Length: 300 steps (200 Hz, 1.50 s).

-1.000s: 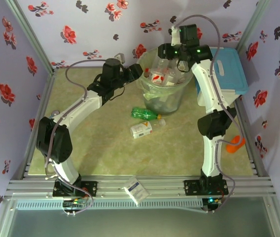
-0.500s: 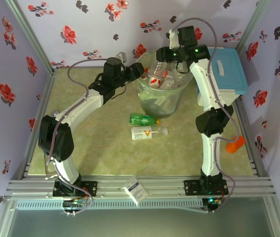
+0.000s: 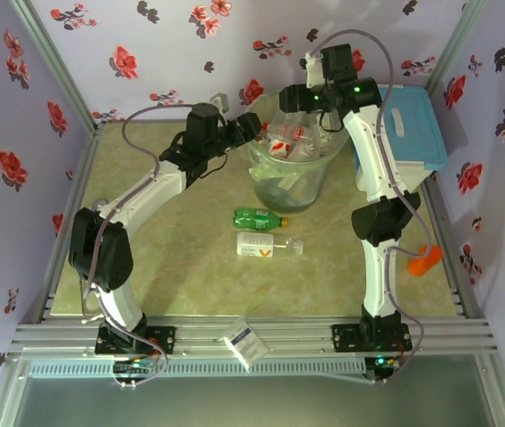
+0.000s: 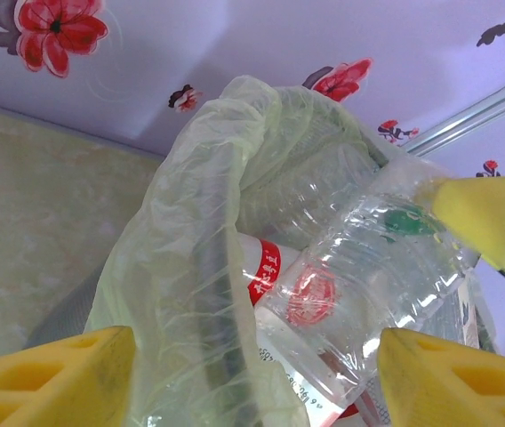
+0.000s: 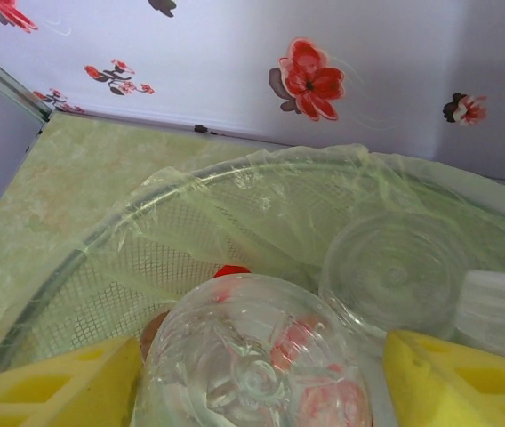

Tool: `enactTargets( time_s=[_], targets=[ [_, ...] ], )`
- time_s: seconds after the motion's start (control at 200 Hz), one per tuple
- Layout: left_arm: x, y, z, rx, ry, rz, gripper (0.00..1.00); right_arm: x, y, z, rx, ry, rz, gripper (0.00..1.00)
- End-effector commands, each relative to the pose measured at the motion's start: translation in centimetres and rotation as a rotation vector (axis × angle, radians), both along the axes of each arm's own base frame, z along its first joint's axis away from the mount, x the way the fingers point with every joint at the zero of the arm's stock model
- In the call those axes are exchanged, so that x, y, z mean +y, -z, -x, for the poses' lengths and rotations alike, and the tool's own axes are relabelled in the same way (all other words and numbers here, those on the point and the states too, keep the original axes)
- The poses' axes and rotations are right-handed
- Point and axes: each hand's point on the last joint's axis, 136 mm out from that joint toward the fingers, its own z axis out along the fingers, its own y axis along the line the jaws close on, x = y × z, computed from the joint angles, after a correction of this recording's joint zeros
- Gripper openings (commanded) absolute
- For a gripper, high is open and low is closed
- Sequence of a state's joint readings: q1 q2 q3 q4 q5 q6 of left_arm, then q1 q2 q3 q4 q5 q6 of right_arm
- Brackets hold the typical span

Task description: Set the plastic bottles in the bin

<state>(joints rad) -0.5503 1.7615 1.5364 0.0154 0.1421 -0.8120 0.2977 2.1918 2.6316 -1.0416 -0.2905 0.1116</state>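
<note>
Both my arms reach to the bin (image 3: 281,190): left gripper (image 4: 252,342) gaping, rim just ahead; right gripper (image 5: 261,342) spread, clear bottle (image 5: 251,387) between its fingers.

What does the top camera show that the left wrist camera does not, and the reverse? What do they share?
Top camera: a green bottle and a clear bottle lying on the table in front of the bin, with a blue-lidded box to its right. Left wrist camera: close up, red print on a bottle label. Both: the pale green bag with clear bottles inside.
</note>
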Motion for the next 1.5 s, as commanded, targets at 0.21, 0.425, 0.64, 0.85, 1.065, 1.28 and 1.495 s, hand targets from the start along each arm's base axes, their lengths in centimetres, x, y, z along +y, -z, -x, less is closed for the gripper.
enactTargets(
  time_s=[0.21, 0.425, 0.64, 0.85, 1.065, 1.28, 1.495],
  targets=[
    [3.1, -5.1, 3.2, -0.145, 0.002, -0.115, 0.76, -2.5, -5.8, 2.7, -0.121, 0.058, 0.004, 0.75],
    [3.7, -2.3, 10.2, -0.248, 0.205, -0.421, 0.76, -1.8, -5.9, 3.5, -0.099, 0.022, -0.031, 0.69],
    [0.9, 6.4, 21.5, -0.306, 0.669, -0.786, 0.86, -2.4, -7.3, 6.9, -0.096, 0.008, -0.067, 0.73],
    [0.0, 12.6, 23.9, -0.256, 0.779, -0.835, 0.94, -4.6, -10.4, 11.7, -0.172, 0.040, -0.088, 0.81],
    [-2.0, 18.0, 28.1, -0.176, 0.962, -0.886, 1.00, -7.4, -11.8, 15.1, -0.218, 0.097, -0.052, 0.85],
    [-3.5, 22.0, 32.6, -0.107, 1.143, -0.945, 1.00, -8.2, -11.3, 15.7, -0.215, 0.117, -0.045, 0.84],
    [-3.7, 23.2, 35.4, -0.088, 1.231, -0.956, 1.00, -8.7, -11.1, 15.9, -0.217, 0.134, -0.028, 0.84]
  ],
)
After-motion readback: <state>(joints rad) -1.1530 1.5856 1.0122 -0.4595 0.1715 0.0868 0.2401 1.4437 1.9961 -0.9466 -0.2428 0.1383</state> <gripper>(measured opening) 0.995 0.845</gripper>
